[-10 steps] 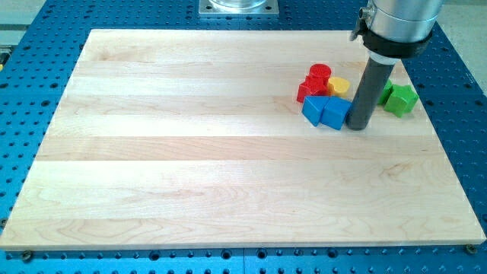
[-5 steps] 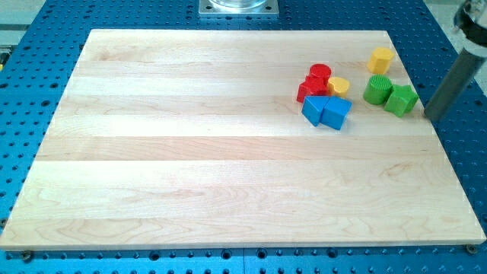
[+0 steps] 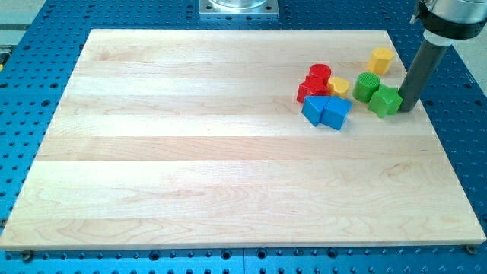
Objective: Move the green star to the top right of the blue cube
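A pale wooden board [image 3: 190, 152] lies on a blue perforated table [image 3: 464, 137]. The rod's tip [image 3: 408, 109] touches the green star block [image 3: 386, 100], beside a green cylinder [image 3: 366, 87]; the blue cube [image 3: 335, 113] sits left. There are no fingers.

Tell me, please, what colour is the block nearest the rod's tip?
Green: the star, touching my tip, in the camera view.
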{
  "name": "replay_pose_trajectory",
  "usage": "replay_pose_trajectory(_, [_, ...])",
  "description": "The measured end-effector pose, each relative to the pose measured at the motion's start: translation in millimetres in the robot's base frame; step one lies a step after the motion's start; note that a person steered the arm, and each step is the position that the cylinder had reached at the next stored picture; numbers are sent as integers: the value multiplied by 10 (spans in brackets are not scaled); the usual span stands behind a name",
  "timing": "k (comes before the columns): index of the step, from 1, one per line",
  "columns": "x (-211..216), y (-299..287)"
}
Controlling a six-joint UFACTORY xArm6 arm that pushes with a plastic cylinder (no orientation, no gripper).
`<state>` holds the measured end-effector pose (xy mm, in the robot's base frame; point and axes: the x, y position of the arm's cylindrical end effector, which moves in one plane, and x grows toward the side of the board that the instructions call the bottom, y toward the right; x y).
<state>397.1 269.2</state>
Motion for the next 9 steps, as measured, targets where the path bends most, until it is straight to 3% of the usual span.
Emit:
replay_pose_trajectory(2, [122, -392])
replay_pose_trajectory(4, [383, -416])
replay_pose_trajectory(6, [999, -481])
replay_pose_trajectory(9, [993, -1979])
